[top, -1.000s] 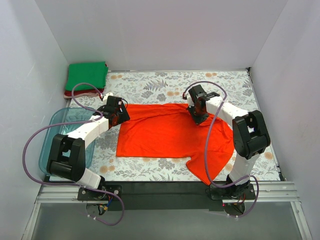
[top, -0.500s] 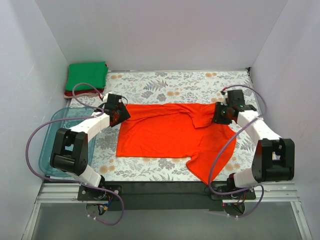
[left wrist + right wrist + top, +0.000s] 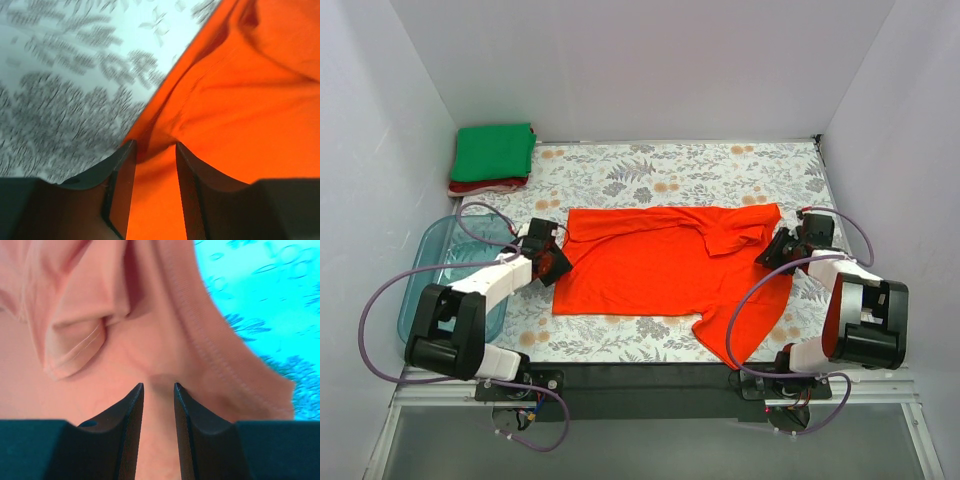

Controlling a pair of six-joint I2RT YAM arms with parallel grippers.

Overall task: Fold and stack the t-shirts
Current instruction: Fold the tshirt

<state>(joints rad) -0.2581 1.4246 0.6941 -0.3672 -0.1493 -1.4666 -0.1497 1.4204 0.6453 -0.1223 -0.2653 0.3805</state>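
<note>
On the table (image 3: 670, 165), orange-red t-shirt (image 3: 650, 265) lengthwise left to right, hem leftward.

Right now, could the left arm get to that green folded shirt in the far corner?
Probably yes. The green shirt lies on its own side, only bare tablecloth between. But the left gripper has the edge of the orange shirt between its fingers and would have to leave that first.
</note>
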